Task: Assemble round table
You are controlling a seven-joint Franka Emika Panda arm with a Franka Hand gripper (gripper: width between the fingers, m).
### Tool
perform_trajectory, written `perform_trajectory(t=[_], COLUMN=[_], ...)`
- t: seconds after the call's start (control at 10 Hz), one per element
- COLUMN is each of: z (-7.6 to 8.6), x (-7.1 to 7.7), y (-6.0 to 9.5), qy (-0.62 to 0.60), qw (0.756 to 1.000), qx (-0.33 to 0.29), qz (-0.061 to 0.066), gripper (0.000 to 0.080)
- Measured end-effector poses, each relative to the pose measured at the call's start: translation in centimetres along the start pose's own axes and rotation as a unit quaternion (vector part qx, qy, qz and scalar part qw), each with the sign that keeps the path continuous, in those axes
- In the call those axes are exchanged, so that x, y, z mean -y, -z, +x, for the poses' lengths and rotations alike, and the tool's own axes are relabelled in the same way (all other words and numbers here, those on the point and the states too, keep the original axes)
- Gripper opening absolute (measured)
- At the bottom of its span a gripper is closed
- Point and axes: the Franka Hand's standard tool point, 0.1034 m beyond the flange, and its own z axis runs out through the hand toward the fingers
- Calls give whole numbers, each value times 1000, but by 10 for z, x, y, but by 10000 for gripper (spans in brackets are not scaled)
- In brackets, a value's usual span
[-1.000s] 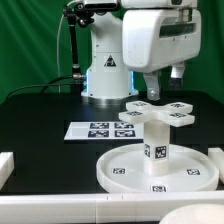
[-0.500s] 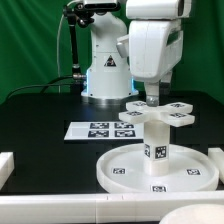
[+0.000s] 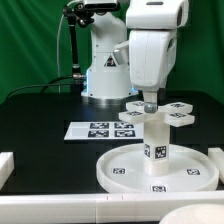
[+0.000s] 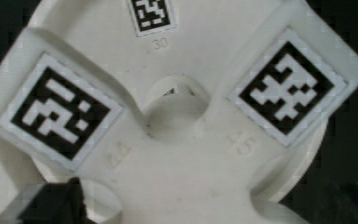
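One cylinder leg (image 3: 156, 146) stands upright, cross-shaped piece (image 3: 158, 111) lying level on top.

the hand (image 3: 149, 104) has turned above the cross-shaped piece (image 3: 158, 113).

No legible words, only coded tags (image 4: 295, 83) and engraved numbers

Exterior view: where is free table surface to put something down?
Free: the black table on the exterior view's left, between the marker board and the white foam edge block. Crowded: the large rimmed white plastic round disc, carrying the leg and cross piece under the gripper.
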Motion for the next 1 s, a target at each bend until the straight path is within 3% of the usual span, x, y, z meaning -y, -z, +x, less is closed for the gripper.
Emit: perform_trajectory(t=[1.0], z=[3], x=[-1], y=[-15], qy=[9], qw=[1000], qx=[10], qz=[6], gripper=[649])
